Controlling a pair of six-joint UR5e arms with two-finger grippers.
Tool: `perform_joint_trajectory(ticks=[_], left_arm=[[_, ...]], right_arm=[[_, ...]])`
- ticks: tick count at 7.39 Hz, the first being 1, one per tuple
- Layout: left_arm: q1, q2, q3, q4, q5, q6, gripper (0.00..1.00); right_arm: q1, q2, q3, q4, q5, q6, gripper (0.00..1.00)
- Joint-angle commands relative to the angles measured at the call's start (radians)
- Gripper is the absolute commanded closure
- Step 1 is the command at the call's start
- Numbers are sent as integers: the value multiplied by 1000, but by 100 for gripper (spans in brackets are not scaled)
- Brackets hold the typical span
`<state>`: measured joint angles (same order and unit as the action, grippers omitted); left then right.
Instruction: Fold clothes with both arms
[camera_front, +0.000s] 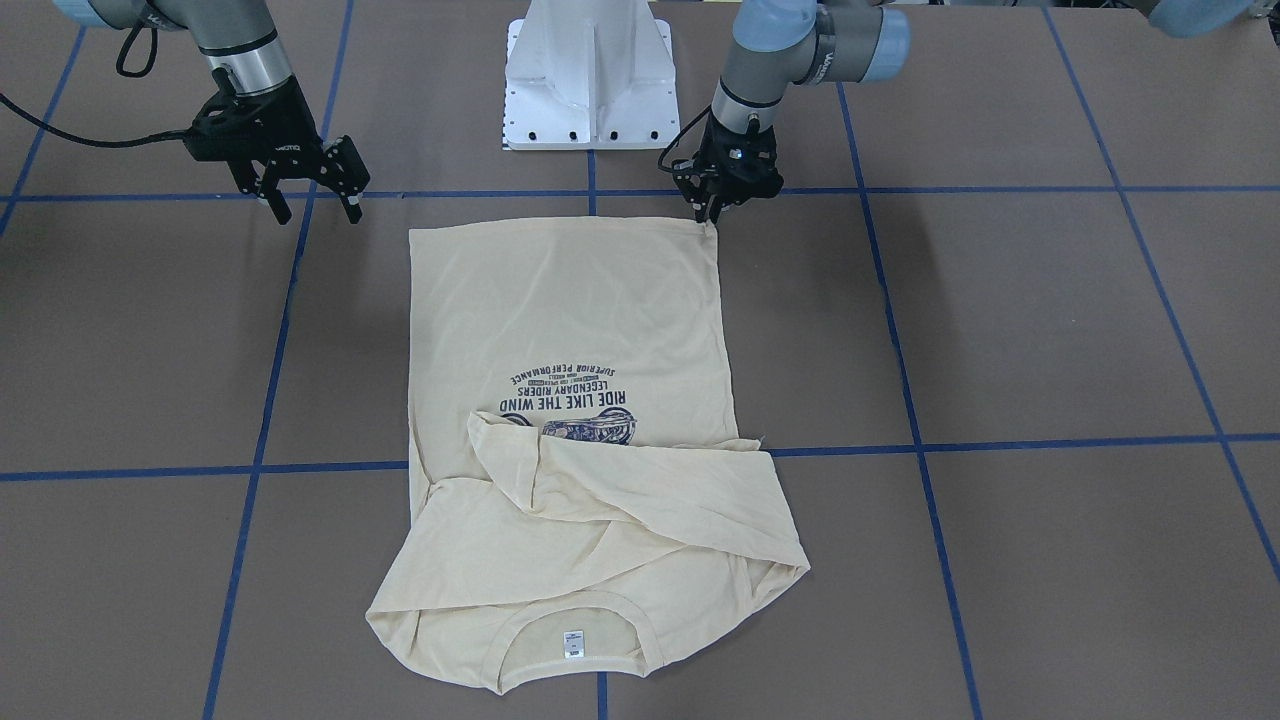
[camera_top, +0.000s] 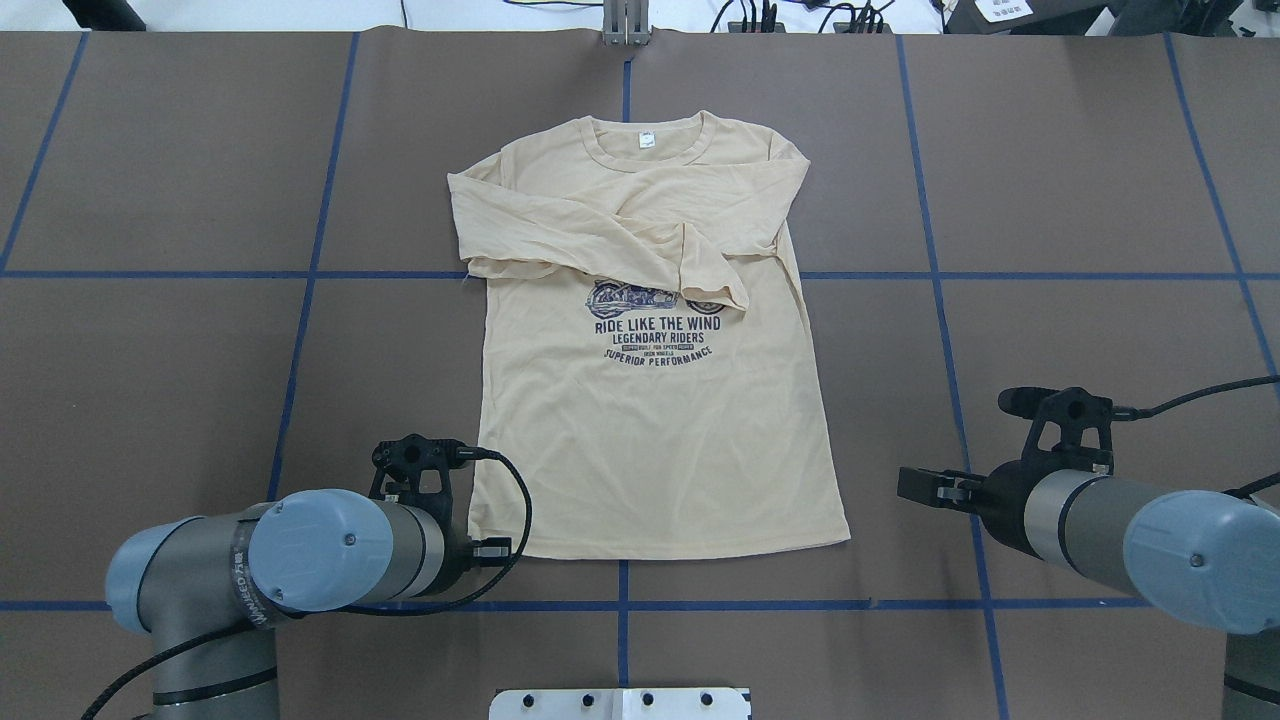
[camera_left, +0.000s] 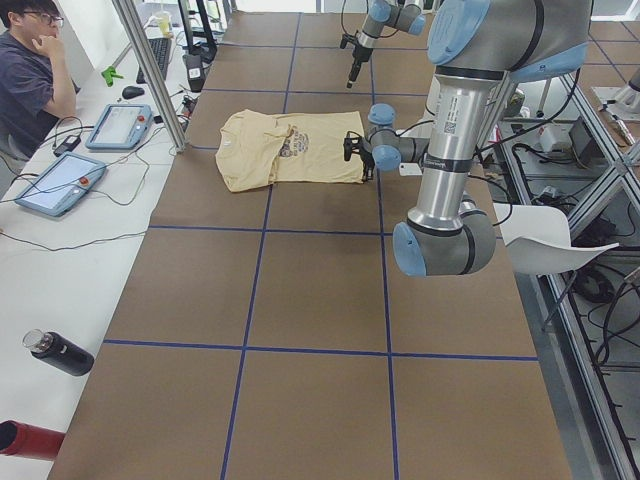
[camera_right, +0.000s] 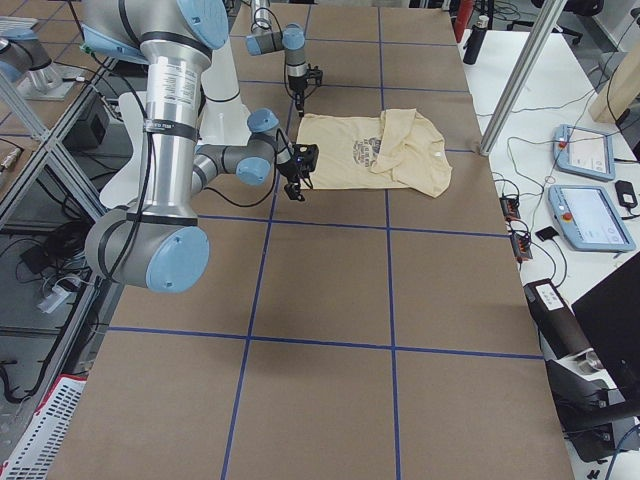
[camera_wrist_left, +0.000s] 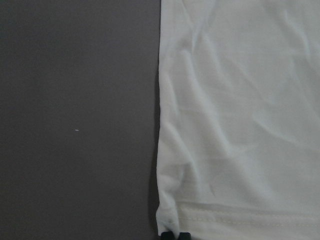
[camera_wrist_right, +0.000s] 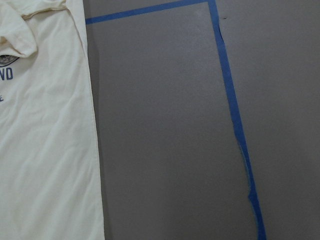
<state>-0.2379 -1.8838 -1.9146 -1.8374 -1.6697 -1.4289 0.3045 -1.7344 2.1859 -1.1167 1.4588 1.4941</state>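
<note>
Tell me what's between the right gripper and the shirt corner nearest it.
Nothing but bare brown table with a blue tape line; the right gripper hangs open, clear of the shirt. The front-facing view shows it best.

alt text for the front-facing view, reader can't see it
A cream long-sleeved shirt lies flat on the table, sleeves folded across its chest. The left gripper has its jaws slightly open at one hem corner; the right gripper hangs open, clear of the shirt.

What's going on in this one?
A cream shirt lies flat on the table mid-fold, with both sleeves already crossed over the chest. The left gripper is slightly open at the hem corner nearest it. The right gripper is open, out beyond the opposite hem corner and not touching the cloth.
</note>
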Motion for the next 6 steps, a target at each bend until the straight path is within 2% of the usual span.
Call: perform_joint_trajectory(ticks=[1, 2, 6], left_arm=[[0, -1, -3, 6, -7, 13, 67], [0, -3, -3, 9, -7, 37, 55], [-15, -5, 2, 13, -4, 71, 57]], right_arm=[[-1, -1, 0, 0, -2, 0, 0], [-1, -1, 0, 0, -2, 0, 0], [-2, 1, -2, 0, -5, 0, 0]])
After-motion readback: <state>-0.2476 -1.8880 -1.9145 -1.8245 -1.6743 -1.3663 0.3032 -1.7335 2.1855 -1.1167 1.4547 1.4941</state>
